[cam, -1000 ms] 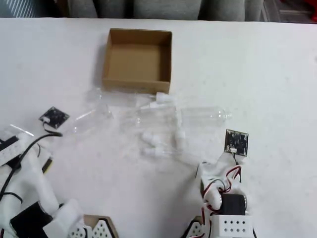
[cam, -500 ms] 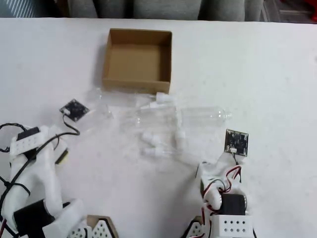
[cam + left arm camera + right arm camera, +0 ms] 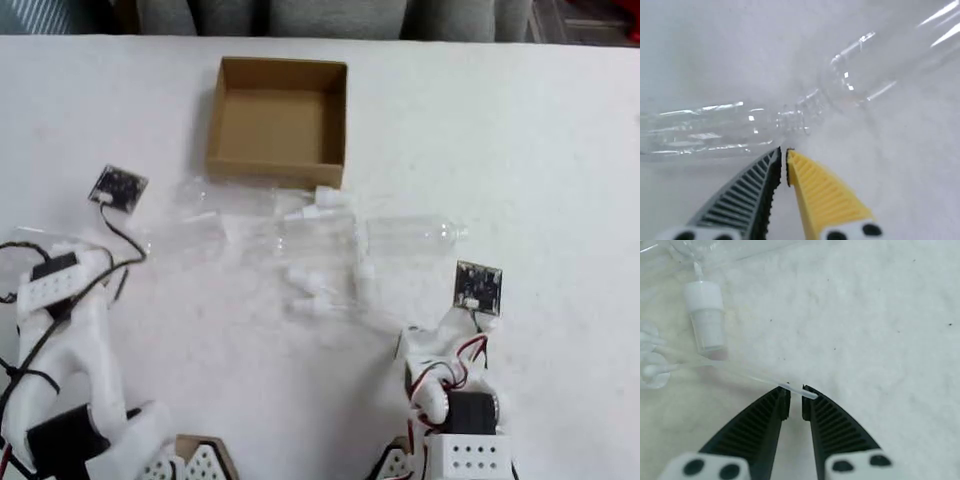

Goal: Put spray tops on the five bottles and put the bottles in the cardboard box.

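The left arm is white and stands at the near left side, bent, with its far end leaning out to the left. The left gripper points down low. It has one black finger and one yellow finger, pressed close with only a thin line between them. The right arm sits low at the near right side, with red wires on it. The right gripper has two black fingers that nearly touch at the tips.
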